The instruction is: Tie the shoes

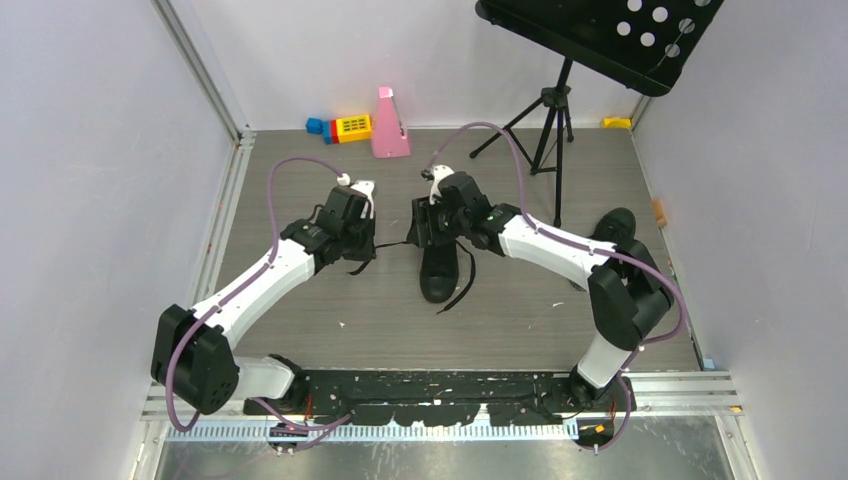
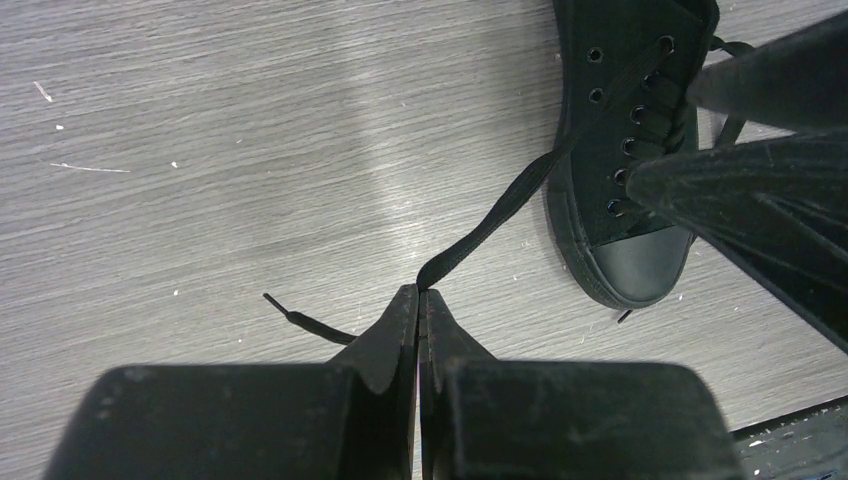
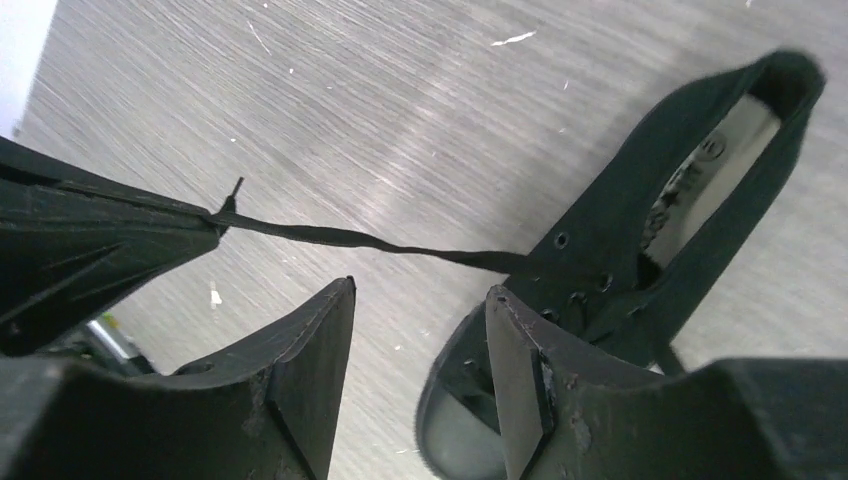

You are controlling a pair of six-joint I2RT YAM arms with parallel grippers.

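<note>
In the left gripper [image 2: 418,293], lace [image 2: 490,218] of sneaker [image 2: 600,140]

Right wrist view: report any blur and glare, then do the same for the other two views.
Right wrist view: the shoe collar is smeared and the tabletop grain streaks, with a bright sheen mid-frame. Left wrist view: sharp, the lace crisp, one pale glare band down the tabletop. Top external view: evenly lit, soft shadows; the black shoe shows little detail.

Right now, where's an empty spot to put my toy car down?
Bare table lies between the sneaker and the arms' base rail, and at the back left between the left arm and the toy blocks. The middle is crowded: left gripper, right gripper, sneaker, taut lace.
</note>
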